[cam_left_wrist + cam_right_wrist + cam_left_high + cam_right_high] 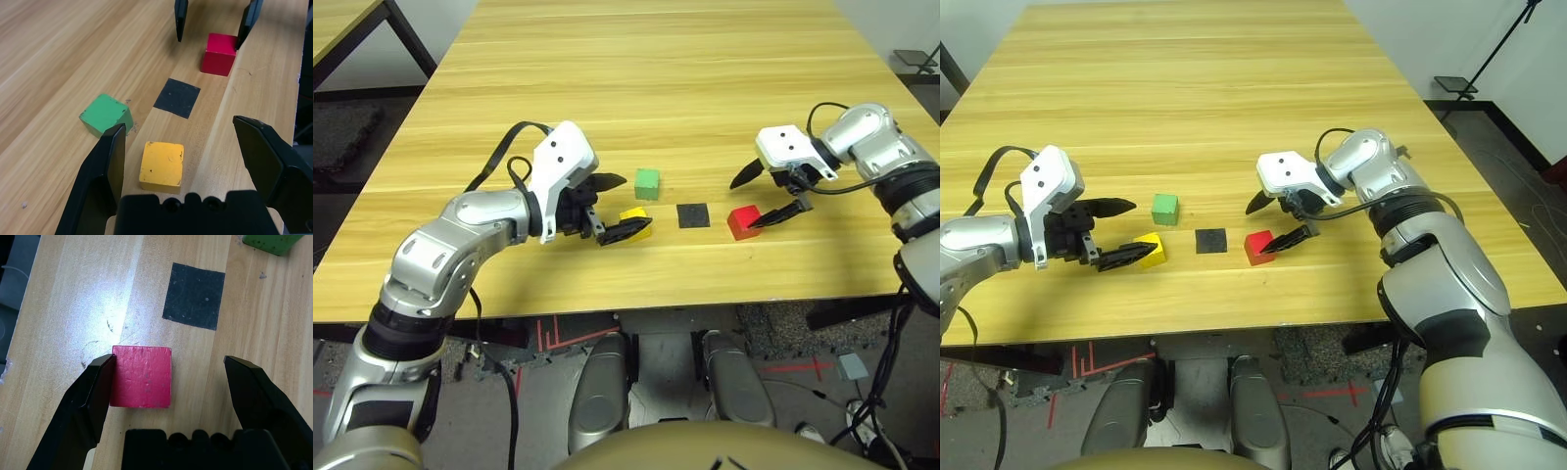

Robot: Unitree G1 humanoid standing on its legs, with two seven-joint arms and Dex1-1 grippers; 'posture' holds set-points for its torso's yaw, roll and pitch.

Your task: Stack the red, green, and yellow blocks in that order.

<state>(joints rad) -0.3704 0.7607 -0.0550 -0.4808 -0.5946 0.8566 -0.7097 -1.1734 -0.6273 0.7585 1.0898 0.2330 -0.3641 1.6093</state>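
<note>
"How did we want to take the red block (742,222)?"

"With the right gripper (1274,223), I judged, since red came first. We needed to centre its jaws over the block before closing, lower them squarely, then squeeze gently, so that one finger didn't shove the block along the table (636,279)."

"Was it centred?"

"No. Our right jaws stood wide with nothing held, and the block sat well to one side of the space between them, right by the finger nearer the table's front edge and well apart from the other."

"And after the grip?"

"We would have done best to lift straight up and set it flat on the black pad (693,215), if that was the stacking spot."

"What about our left gripper (178,147)?"

"Wide and empty too, with the yellow block (162,166) between its fingers' lines, nearer one of them. The green block (106,115) lay outside, just beyond a finger."
</note>
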